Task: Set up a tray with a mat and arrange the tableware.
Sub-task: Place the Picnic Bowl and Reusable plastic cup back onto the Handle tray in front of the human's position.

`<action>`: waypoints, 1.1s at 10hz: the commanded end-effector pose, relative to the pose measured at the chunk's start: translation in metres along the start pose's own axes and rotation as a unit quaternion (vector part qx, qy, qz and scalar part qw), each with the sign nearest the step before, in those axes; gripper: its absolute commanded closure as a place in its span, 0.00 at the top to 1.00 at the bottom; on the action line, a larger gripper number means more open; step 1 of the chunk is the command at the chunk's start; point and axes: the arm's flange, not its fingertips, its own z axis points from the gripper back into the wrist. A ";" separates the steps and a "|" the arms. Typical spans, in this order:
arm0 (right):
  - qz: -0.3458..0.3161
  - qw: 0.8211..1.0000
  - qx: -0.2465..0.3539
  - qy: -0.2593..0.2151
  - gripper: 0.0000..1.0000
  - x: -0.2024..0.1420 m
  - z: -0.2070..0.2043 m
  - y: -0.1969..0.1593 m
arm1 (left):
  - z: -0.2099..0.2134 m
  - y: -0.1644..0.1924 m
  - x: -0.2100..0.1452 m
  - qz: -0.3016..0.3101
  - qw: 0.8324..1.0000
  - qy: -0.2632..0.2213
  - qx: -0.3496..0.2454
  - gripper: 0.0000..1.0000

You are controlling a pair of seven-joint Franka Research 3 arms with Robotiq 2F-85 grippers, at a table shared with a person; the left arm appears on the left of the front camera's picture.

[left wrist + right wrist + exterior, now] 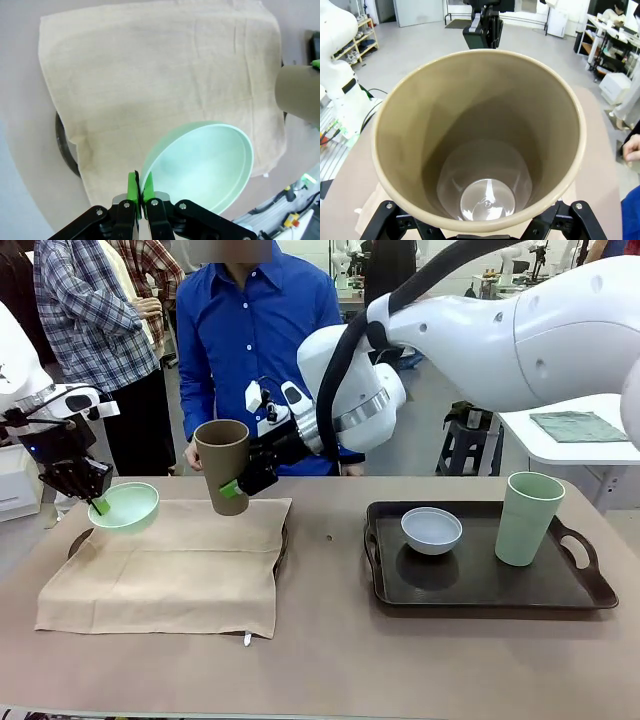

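My left gripper (99,504) is pinched tight on the rim of the matte mint-green bowl (128,506), tilted at the beige cloth mat's (170,570) far left corner. My right gripper (232,490) clamps the tall tan-brown cup (222,455) near its base, over the mat's far edge. The small white bowl (431,529) and tall pale-green cup (527,517) sit in the dark handled tray (480,590) on the right.

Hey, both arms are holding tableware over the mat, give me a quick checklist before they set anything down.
1. Left gripper shut on the mint-green bowl rim: ok.
2. Right gripper gripping the tan-brown cup: ok.
3. Mat spread over its tray: ok.
4. Mat surface free for placing: ok.
5. Person's hand off the mat: ok.
6. Cup grip firm enough: cannot tell.
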 end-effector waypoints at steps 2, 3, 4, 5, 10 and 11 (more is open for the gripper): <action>0.007 1.000 0.006 -0.014 0.83 -0.021 -0.008 -0.001 | -0.023 0.008 0.014 0.003 1.000 0.007 -0.001 0.04; 0.005 1.000 0.011 -0.014 0.83 -0.028 -0.013 -0.001 | -0.031 0.008 0.015 0.010 1.000 0.008 0.003 0.04; 0.002 1.000 0.012 -0.015 0.83 -0.035 -0.018 -0.004 | -0.036 0.009 0.017 0.012 1.000 0.009 0.005 0.04; -0.001 1.000 0.017 -0.016 0.83 -0.047 -0.020 -0.006 | -0.044 0.009 0.020 0.012 1.000 0.005 0.003 0.04; -0.028 0.999 0.026 -0.006 0.83 -0.075 -0.037 -0.011 | -0.065 0.005 0.031 -0.007 1.000 -0.012 0.004 0.04; -0.032 0.999 0.025 -0.005 0.83 -0.078 -0.037 -0.013 | -0.068 0.006 0.035 -0.008 1.000 -0.013 0.001 0.04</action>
